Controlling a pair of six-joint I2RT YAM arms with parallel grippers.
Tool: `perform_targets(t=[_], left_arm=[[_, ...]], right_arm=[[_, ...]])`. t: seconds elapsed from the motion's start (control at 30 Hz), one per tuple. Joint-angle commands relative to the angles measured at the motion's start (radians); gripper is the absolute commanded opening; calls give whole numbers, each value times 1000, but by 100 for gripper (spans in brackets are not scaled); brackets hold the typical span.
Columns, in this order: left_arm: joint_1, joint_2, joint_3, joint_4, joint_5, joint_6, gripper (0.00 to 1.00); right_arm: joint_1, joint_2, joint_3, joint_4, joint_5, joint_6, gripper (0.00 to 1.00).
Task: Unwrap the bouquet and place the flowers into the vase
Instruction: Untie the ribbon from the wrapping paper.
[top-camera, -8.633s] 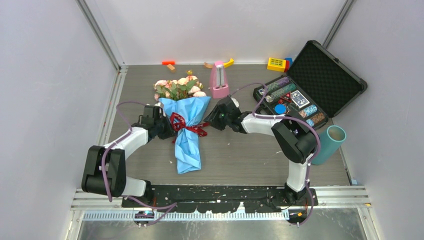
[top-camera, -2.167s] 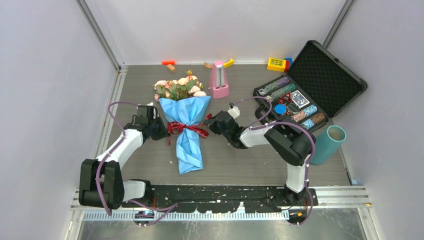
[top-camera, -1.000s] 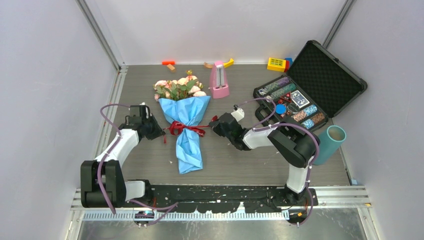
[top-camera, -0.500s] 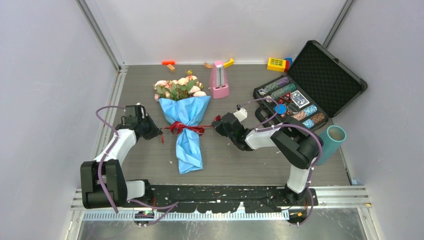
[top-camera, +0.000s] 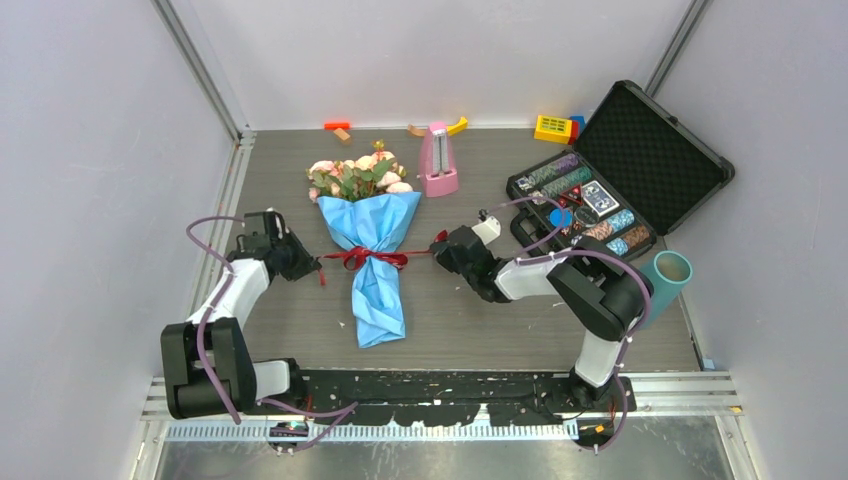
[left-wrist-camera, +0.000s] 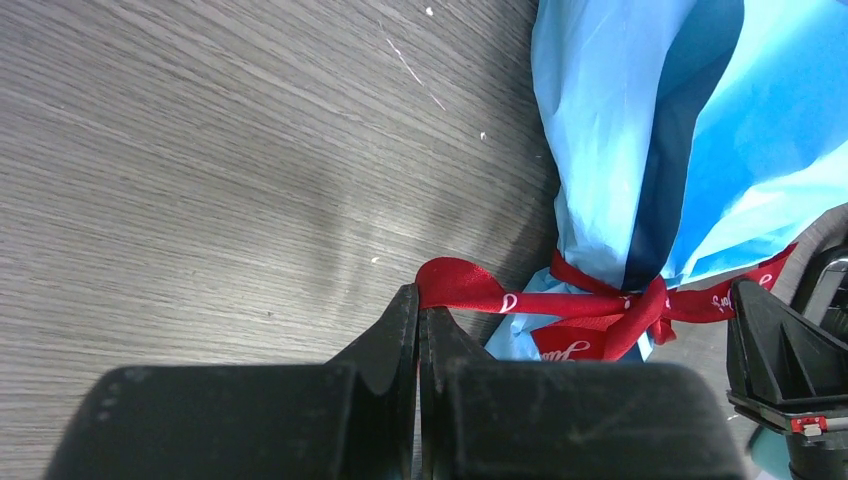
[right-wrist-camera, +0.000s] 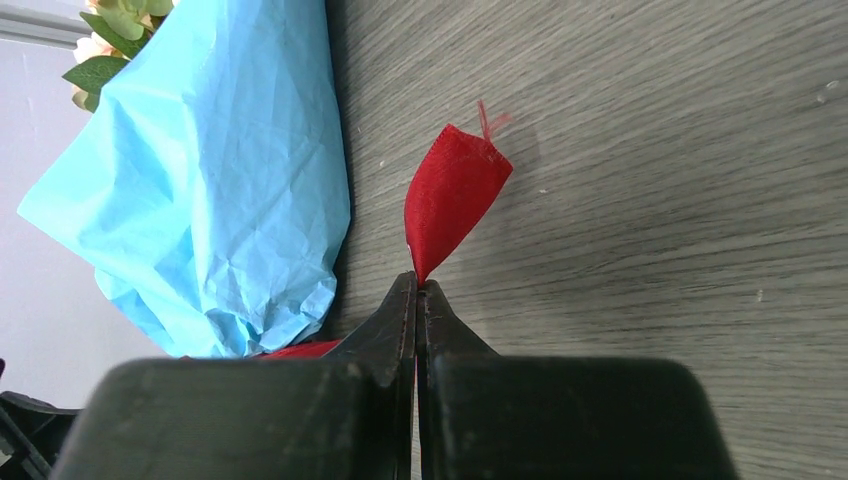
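The left gripper (left-wrist-camera: 418, 300) is pressing its fingers fully together on a looped end of the dark red ribbon (left-wrist-camera: 560, 300), with no gap showing between the black tips. The right gripper (right-wrist-camera: 415, 290) is likewise clamping its fingers tight on the ribbon's other tail, whose cut end is standing up just past the tips. The bouquet (top-camera: 375, 250) is lying flat on the table (top-camera: 480, 320) between the two arms, its flowers (top-camera: 355, 178) pointing toward the far wall and its narrow foot toward the arm bases. The top view is showing both grippers at once, one on each side of the blue paper (top-camera: 378, 295), with the ribbon running in a near-straight line across the cone's waist from one to the other. It is also showing the vase (top-camera: 668, 272), sitting tilted at the table's right edge beside the black case (top-camera: 655, 150), well apart from the bouquet and partly hidden behind the right arm. The left wrist view is giving what the top view cannot: the knot against the paper and pale lettering along the ribbon. The right wrist view is adding the frayed threads at the cut end.
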Motion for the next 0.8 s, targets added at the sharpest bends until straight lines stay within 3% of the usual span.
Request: perform_targets(t=[0.0,0.77], left_arm=[[25,-24,-6,28,17,-15,0],[129,-73,-20,22,82,-56,0]], right_arm=[[-10,-54,-10,14,77,-21,0],[-45,-118,-55,-12,113,-43,0]])
